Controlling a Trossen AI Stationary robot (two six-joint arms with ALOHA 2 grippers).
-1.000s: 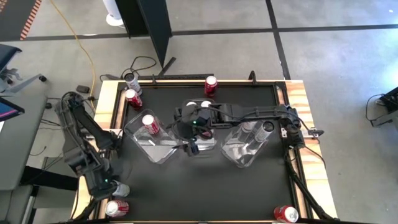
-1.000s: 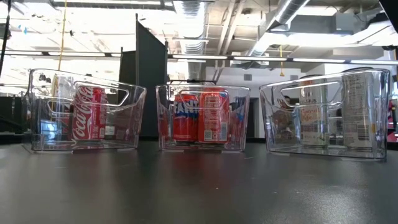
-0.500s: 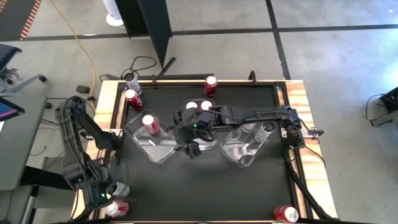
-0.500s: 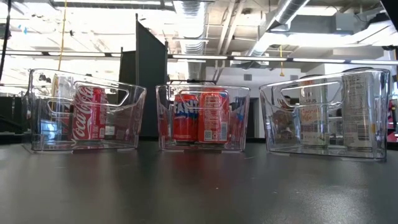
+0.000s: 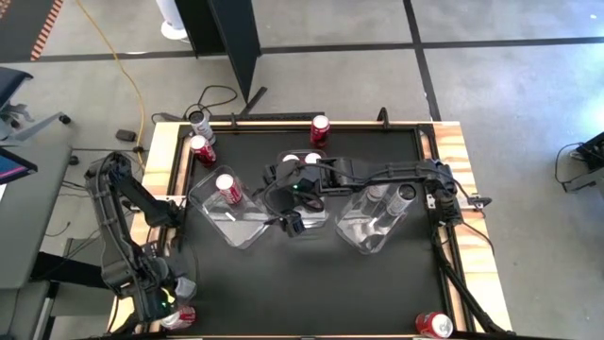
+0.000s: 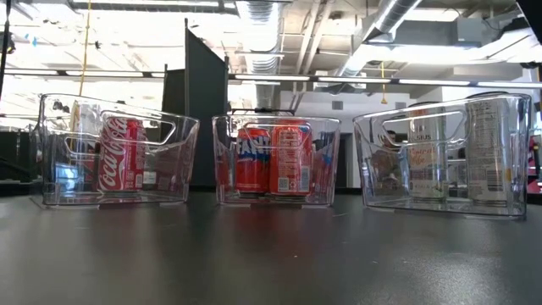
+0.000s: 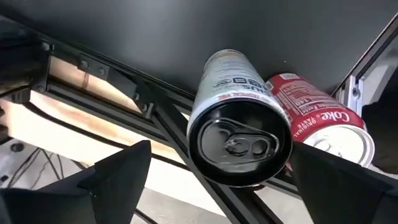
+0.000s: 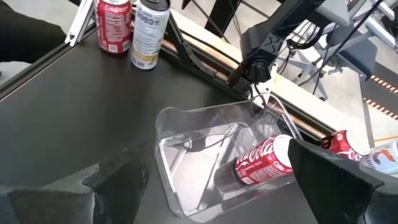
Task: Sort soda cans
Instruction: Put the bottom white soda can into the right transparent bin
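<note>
At the counter's [image 5: 311, 274] near left corner, the left end effector [image 7: 217, 186] stands wide, its two dark fingers [image 7: 118, 174] spread on either side of a silver-grey can [image 7: 239, 134] standing upright, top toward the camera; the fingers do not touch it. A red can [image 7: 311, 112] stands just beside it, its white lettering reading "Coke" and "ORIGINAL TASTE". In the high view the left arm folds down over that corner, with the red can [image 5: 177, 316] at the edge.

The right arm reaches across from the right side to the middle of the counter, its end effector [image 5: 294, 219] hanging wide and empty between the left bin [image 5: 231, 227] and the middle bin [image 5: 307, 194]. The right wrist view looks down into the left bin [image 8: 205, 155], where a red Coca-Cola can [image 8: 264, 162] stands.

In the low view, the left bin's can [image 6: 121, 157] reads "Coca-Cola", the middle bin holds two orange cans [image 6: 273, 158], one marked "Fanta", and the right bin [image 6: 445, 157] holds pale cans whose lettering cannot be read. More cans stand along the far edge [image 5: 320, 129] and at the near right corner [image 5: 432, 325].
</note>
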